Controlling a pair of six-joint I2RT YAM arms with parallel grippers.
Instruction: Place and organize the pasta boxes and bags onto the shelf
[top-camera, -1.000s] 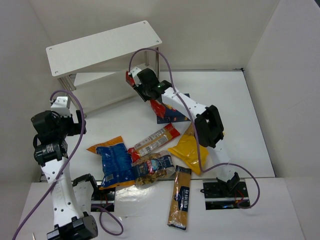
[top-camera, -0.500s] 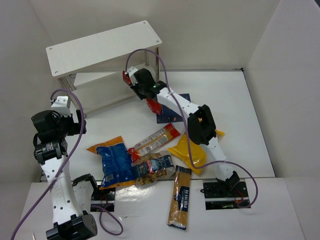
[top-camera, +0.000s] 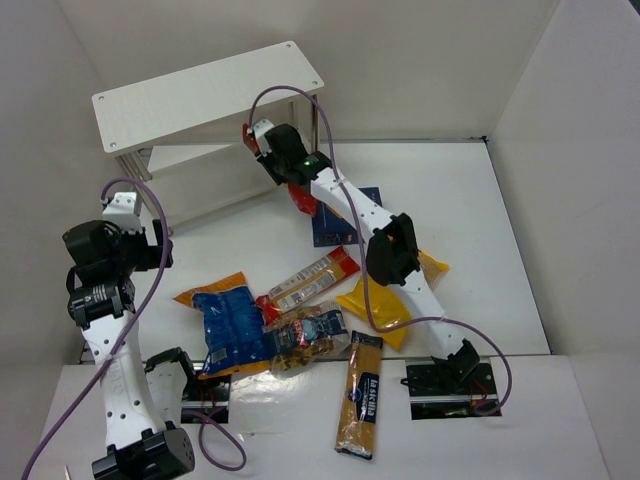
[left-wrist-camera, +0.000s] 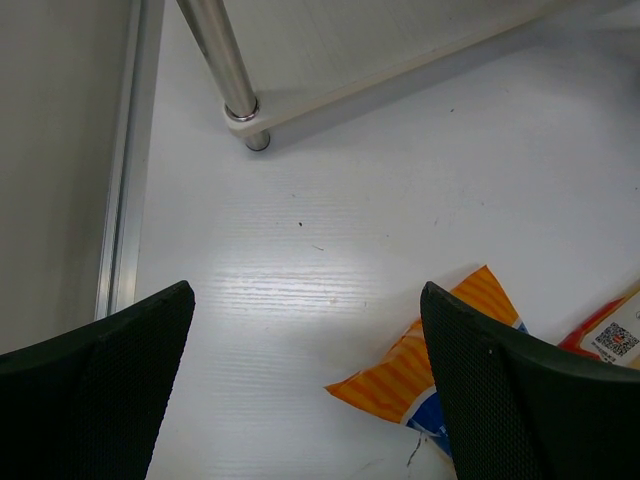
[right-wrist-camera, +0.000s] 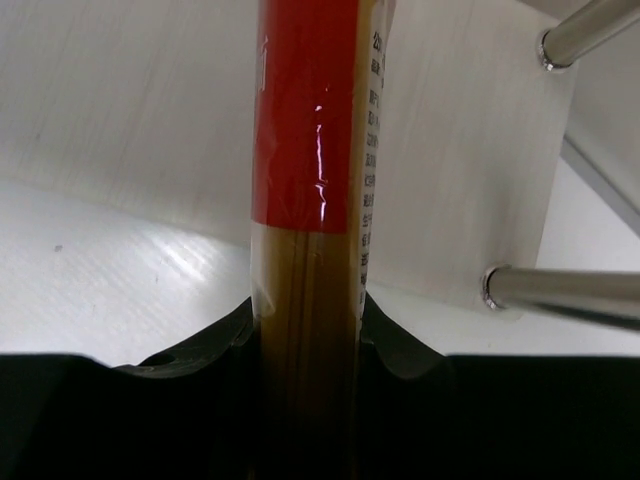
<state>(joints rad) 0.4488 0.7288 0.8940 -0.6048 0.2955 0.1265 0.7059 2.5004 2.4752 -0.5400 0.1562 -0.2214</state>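
Top view first: the step in hand looked like shelving one of the long packs. The right arm was stretched nearly straight from its base at the near edge toward the shelf (top-camera: 205, 90) at the far left. The right pincer (top-camera: 262, 140) was clamped on a red-and-clear spaghetti pack (top-camera: 305, 198) at the shelf's right end, just under the top board.

Everything else sat on the table:
- dark blue box (top-camera: 335, 228), right beneath that arm
- yellow bag (top-camera: 375, 300)
- second red-and-clear pack (top-camera: 312, 278)
- blue-orange bag (top-camera: 225, 330)
- clear-brown bag (top-camera: 303, 337)
- blue-labelled spaghetti pack (top-camera: 362, 395), nearest of the lot

The left arm stood folded upright on the left, with the left pincer (top-camera: 150, 245) up off the table.

Left wrist view: the left pincer (left-wrist-camera: 305, 295) was spread wide with nothing in it. It hovered over bare table near a shelf post (left-wrist-camera: 225, 60), and a corner of the blue-orange bag (left-wrist-camera: 440, 340) poked in on the right.

Right wrist view: the right pincer (right-wrist-camera: 305, 330) was closed snug around the spaghetti pack (right-wrist-camera: 305, 150) partway along. The pack's red end reached out over the lower board (right-wrist-camera: 150, 90), and two silver posts (right-wrist-camera: 560, 290) stood off to the right.

My guess at the next move: slide the pack further in while keeping it left of those posts, lay it flat on the lower board, then let go.
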